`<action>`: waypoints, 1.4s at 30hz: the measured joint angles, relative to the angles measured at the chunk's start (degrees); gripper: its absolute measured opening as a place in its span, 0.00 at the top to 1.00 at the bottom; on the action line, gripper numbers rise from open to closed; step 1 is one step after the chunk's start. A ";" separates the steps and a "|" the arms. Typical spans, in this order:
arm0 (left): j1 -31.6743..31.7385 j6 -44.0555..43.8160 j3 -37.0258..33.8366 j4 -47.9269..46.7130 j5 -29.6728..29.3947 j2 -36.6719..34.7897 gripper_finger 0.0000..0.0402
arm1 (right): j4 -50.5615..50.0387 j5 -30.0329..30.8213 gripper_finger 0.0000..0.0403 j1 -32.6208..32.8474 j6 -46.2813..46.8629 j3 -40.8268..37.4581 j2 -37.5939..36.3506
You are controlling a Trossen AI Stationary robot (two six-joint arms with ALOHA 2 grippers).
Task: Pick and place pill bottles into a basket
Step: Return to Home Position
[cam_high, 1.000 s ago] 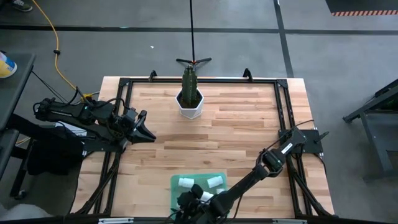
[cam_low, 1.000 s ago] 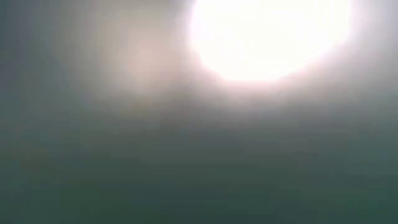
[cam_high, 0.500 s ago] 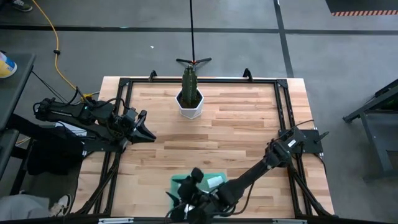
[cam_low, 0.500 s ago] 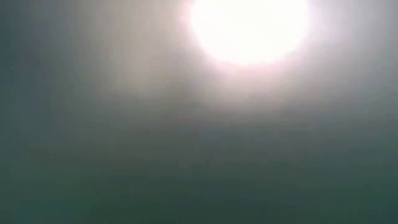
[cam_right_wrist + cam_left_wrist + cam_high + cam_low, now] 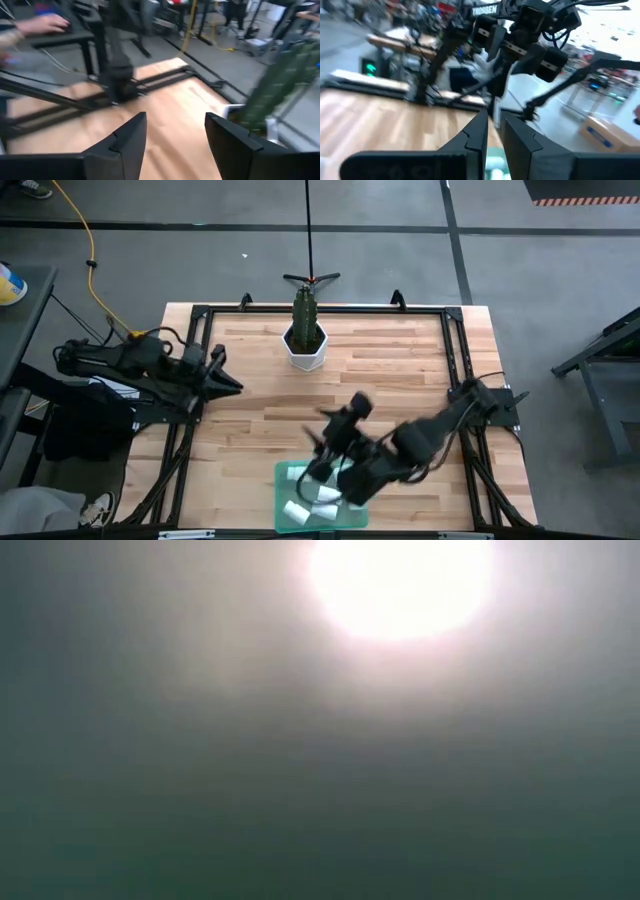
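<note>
The right tool [image 5: 176, 119] hangs above the table just past the basket's [image 5: 284, 490] far edge, fingers about half open and holding nothing. The pill bottles [image 5: 297, 511] lie inside the basket, apart from that tool. The left tool [image 5: 494, 120] sits well to the basket's left, fingers all but together and gripping nothing.

You have one green tray [image 5: 282, 488] at the table's 6 o'clock, at least three white pill bottles [image 5: 295, 511] showing inside, one hexagonal cactus pot [image 5: 306, 356] at 12 o'clock, plus a left arm [image 5: 140, 362] and a right arm [image 5: 445, 420].
</note>
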 joint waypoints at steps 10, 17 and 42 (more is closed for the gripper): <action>0.00 11.42 0.00 -0.27 -10.56 -6.43 0.78 | -24.26 -3.48 0.64 -5.73 -1.20 0.00 -9.90; 0.00 16.72 0.00 -0.44 -20.64 -7.26 0.78 | -30.85 -5.51 0.76 -9.84 -8.50 -0.75 -17.86; 0.00 19.64 0.00 -1.70 -30.51 -7.48 0.78 | 27.99 -22.73 1.00 -11.84 -27.36 -78.26 -88.37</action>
